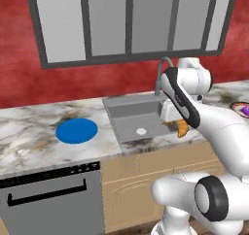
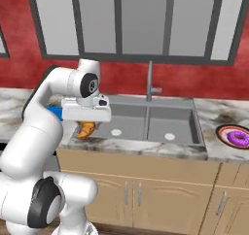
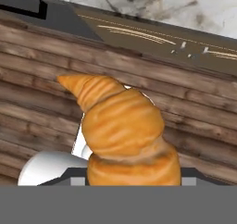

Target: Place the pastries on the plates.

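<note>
My gripper point(image 1: 179, 124) is shut on the golden-brown croissant point(image 1: 182, 128), which hangs over the counter's front edge beside the sink. In the right base view the gripper point(image 2: 86, 125) holds the croissant point(image 2: 86, 130) just left of the basin. The croissant point(image 3: 122, 135) looms large in the hand view, with wooden floor beneath it. The blue plate point(image 1: 76, 130) lies bare on the counter left of the sink. A purple-glazed donut point(image 2: 239, 138) rests on the red-rimmed plate point(image 2: 221, 130) at the far right, seen in the left base view as the donut point(image 1: 242, 109).
A double grey sink point(image 2: 151, 120) with a tall faucet point(image 2: 150, 81) sits mid-counter. A dark dishwasher point(image 1: 48, 200) stands below the blue plate, beside wooden cabinet doors point(image 2: 141, 195). Grey window panels point(image 1: 126, 20) hang on the red wall.
</note>
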